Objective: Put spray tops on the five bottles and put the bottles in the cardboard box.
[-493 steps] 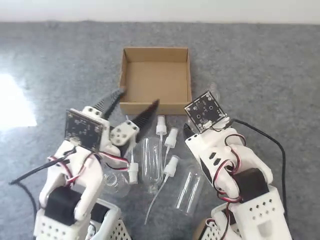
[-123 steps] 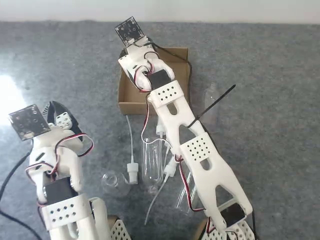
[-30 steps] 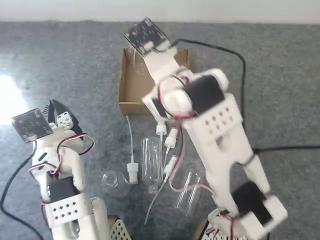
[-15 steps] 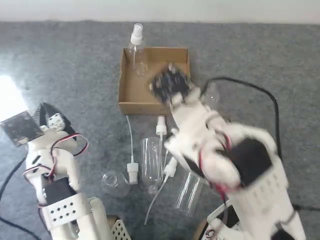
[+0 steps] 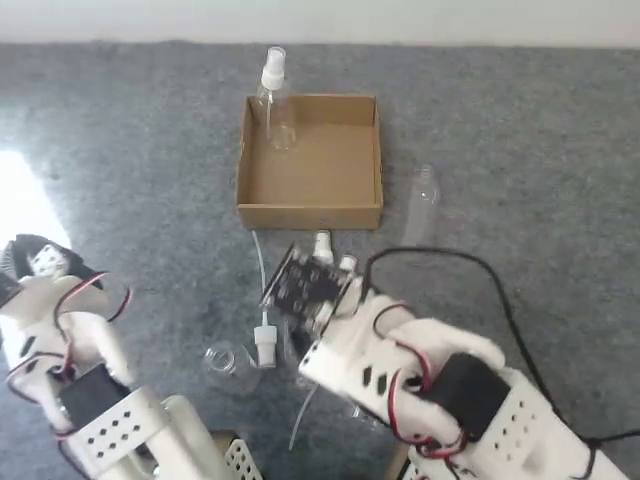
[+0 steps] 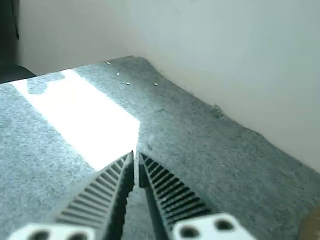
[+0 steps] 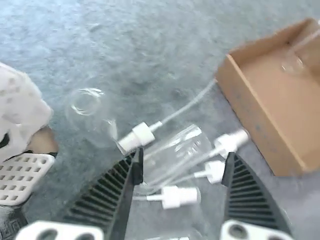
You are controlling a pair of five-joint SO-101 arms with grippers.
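The cardboard box (image 5: pixel 310 205) sits at the middle back of the table. One clear bottle with a white spray top (image 5: pixel 272 95) stands upright in its far left corner. My right gripper (image 7: pixel 182 159) is open and hangs over a clear bottle (image 7: pixel 172 152) lying among several loose spray tops (image 7: pixel 137 136). Nothing is held between its fingers. Another topless bottle (image 5: pixel 422 195) lies right of the box. A further one (image 5: pixel 228 362) stands near the front beside a spray top with a long tube (image 5: pixel 265 340). My left gripper (image 6: pixel 136 160) is shut and empty, pointing at bare carpet.
The right arm (image 5: pixel 420 370) covers the middle front of the table and hides part of the loose bottles. The left arm (image 5: pixel 60 330) stands at the far left edge. Grey carpet lies open to the left and right of the box. A pale wall (image 6: pixel 225 60) rises behind.
The right arm has pulled back from the box to above the loose bottles, leaving the capped bottle standing in the box. The left arm has swung further left.
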